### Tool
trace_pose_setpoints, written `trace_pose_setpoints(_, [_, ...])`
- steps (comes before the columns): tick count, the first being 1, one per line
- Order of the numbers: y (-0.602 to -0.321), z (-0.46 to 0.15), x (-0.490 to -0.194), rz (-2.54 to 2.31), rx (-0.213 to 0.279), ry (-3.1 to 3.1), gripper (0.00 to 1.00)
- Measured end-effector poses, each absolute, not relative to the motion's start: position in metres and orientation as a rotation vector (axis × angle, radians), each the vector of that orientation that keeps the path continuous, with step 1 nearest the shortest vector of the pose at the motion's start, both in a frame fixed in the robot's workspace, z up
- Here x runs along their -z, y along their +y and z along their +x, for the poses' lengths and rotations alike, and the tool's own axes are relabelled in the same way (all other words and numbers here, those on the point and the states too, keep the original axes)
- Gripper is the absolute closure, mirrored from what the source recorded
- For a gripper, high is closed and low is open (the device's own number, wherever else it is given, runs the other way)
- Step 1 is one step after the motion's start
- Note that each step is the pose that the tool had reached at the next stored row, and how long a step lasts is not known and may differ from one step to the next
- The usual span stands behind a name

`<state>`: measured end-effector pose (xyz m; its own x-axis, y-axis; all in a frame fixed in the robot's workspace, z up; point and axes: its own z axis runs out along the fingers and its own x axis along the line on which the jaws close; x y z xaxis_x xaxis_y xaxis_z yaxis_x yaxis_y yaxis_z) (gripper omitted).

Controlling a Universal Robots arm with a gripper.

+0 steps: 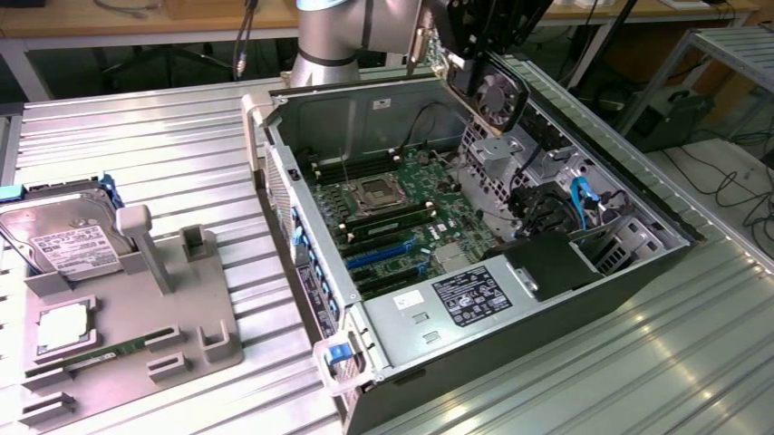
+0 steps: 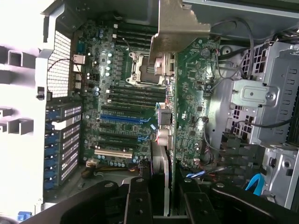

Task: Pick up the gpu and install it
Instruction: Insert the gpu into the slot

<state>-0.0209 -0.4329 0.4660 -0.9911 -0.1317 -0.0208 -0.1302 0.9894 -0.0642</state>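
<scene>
Black fingers (image 2: 138, 205) pinching the gpu (image 1: 494, 89) from both sides, card held over the open computer case (image 1: 362, 109), hard drive (image 1: 67, 240) on the worktop (image 1: 158, 136) at the exterior view's left

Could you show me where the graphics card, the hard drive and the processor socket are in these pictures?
gpu (image 1: 498, 91): exterior view, on the fan of its black cooler.
hard drive (image 1: 67, 237): exterior view, on its silver labelled face.
processor socket (image 1: 369, 193): exterior view, on the socket's metal frame.

gpu (image 1: 494, 91): green card, black cooler | motherboard (image 1: 418, 192): green | slots (image 1: 381, 253): blue | hard drive (image 1: 61, 240): silver
</scene>
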Motion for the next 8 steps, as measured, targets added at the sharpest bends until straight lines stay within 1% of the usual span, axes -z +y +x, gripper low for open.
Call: trace_pose_setpoints(8, [-0.4329, -0.0209, -0.466, -0.286, 0.097, 3.1, 0.72])
